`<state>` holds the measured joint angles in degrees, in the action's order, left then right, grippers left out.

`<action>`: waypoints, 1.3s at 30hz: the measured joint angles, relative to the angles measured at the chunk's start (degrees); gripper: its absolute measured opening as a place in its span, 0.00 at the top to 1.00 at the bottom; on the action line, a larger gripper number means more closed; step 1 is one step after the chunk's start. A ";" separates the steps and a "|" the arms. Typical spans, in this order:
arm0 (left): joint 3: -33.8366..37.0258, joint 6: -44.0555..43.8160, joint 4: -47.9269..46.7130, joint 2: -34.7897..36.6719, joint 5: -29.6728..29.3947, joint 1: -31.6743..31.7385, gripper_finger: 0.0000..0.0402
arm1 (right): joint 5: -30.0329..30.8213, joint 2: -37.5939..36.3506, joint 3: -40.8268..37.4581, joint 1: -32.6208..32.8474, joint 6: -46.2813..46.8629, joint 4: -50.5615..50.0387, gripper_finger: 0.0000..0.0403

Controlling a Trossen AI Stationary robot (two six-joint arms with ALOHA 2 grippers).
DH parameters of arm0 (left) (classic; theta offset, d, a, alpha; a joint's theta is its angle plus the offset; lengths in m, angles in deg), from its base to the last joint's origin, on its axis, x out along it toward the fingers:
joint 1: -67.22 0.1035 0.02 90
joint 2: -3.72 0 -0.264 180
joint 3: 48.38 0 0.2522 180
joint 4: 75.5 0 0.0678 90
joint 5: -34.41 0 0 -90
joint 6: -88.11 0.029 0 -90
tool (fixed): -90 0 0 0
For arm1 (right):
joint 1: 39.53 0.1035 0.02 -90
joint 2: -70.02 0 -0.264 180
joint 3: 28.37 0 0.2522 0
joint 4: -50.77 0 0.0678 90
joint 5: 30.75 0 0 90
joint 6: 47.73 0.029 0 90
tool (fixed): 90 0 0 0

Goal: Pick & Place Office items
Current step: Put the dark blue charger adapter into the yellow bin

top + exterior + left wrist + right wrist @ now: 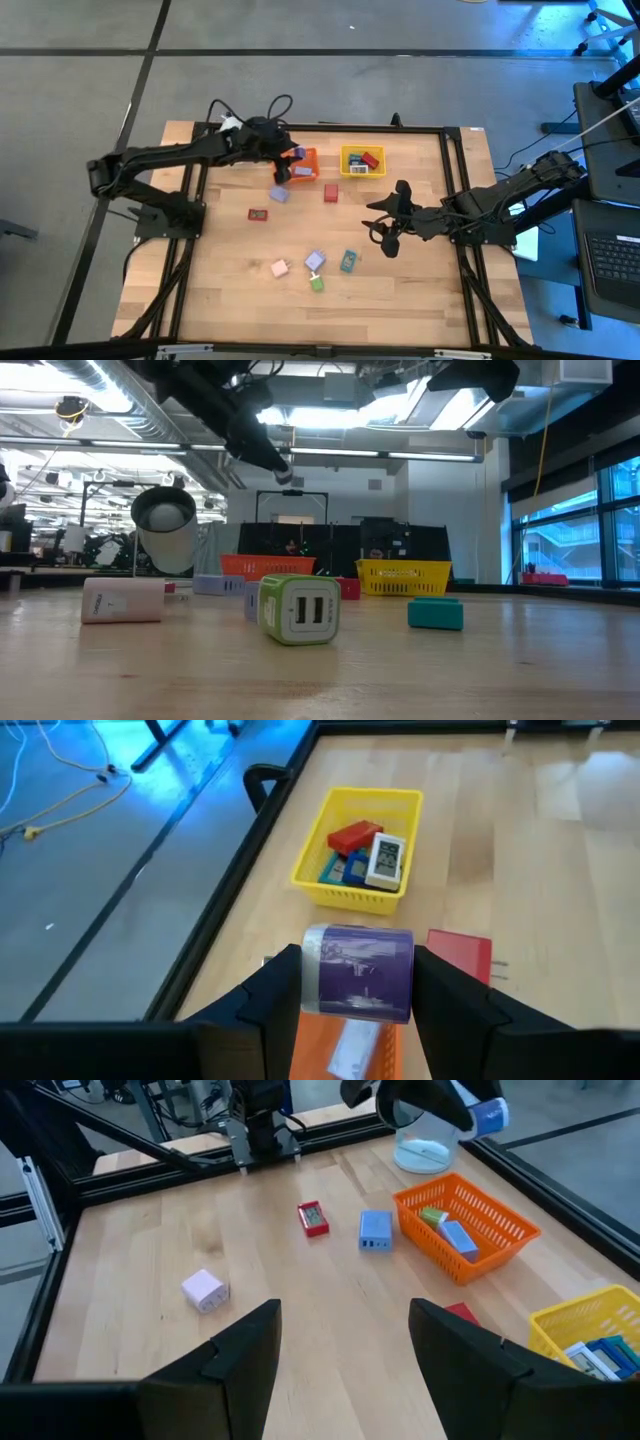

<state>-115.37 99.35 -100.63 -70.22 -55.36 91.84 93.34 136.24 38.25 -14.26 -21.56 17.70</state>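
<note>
My left gripper (289, 162) hovers over the orange mesh bin (304, 166) at the table's far side, shut on a lilac roll-shaped item (358, 970). The yellow bin (358, 850) beside it holds red, blue and white items. Loose on the table lie a lilac block (279, 194), two red ones (331, 192) (259, 214), and pink (279, 268), lilac (315, 261), teal (348, 261) and green (317, 284) ones. My right gripper (388, 228) hangs open above the table right of centre, with nothing between its fingers. My left gripper pinches the lilac item by two opposite sides (312, 975) between its two fingers (275, 995). The fingers slant downward, coming from the table's left. The item is lifted clear, above the orange bin (340, 1050).
A white cylindrical object (165, 525) stands near the orange bin at the far left. The orange bin (465, 1225) holds a few items. A dark frame (445, 130) runs around the table. Bare wood lies along the near edge (400, 310).
</note>
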 joint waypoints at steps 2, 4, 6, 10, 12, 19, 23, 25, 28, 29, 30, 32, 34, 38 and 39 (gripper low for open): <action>0.92 0.00 -0.06 0.12 -0.05 0.02 0.61 | 0.00 0.00 0.00 0.01 0.00 0.00 0.45; 2.10 -0.01 -0.62 0.09 -0.14 0.37 0.62 | -0.02 0.00 0.00 0.02 0.02 0.00 0.45; 3.03 -0.02 -1.21 -0.22 -0.29 0.77 0.62 | -0.06 0.00 0.00 0.00 0.20 0.00 0.45; 4.19 -0.20 -1.70 -0.47 -0.50 1.54 0.62 | -0.46 0.00 0.00 0.02 0.24 0.00 0.45; 4.17 -0.15 -1.96 -0.43 -0.65 2.13 0.61 | -0.46 0.00 0.00 0.00 0.24 0.00 0.45; 4.17 0.35 -5.92 -0.46 -1.27 4.75 0.62 | -0.48 0.00 0.00 0.01 0.35 0.00 0.45; 4.15 0.44 -7.29 -1.76 -1.20 5.67 0.61 | -0.68 0.00 0.00 0.02 0.35 0.00 0.45; 4.15 0.46 -7.82 -3.06 -1.07 5.92 0.61 | -0.68 0.00 0.00 0.02 0.35 0.00 0.45; 4.15 0.85 -8.78 -5.32 -0.68 6.08 0.61 | -0.68 0.00 0.00 0.02 0.35 0.00 0.45; 4.15 0.99 -8.95 -5.92 -0.66 6.08 0.62 | -0.74 0.00 0.00 0.02 0.35 0.00 0.45; 4.15 1.05 -8.78 -6.31 -0.66 6.05 0.62 | -1.00 0.00 0.00 0.02 0.34 0.00 0.45; 4.15 1.37 -8.57 -7.03 -0.68 6.25 0.61 | -1.59 0.00 0.00 0.01 0.36 0.00 0.45; 4.15 1.49 -8.62 -7.71 -0.74 6.75 0.61 | -1.77 0.00 0.00 0.02 0.35 0.00 0.45; 4.15 1.55 -9.00 -9.35 -0.68 7.95 0.61 | -1.99 0.17 0.00 0.01 0.35 0.00 0.45; 4.12 1.53 -9.01 -9.94 -0.68 8.18 0.61 | -1.98 0.24 0.00 0.02 0.35 0.02 0.45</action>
<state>-111.24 100.88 -109.63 -80.16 -56.04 100.02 91.35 136.48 38.25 -14.24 -21.21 17.72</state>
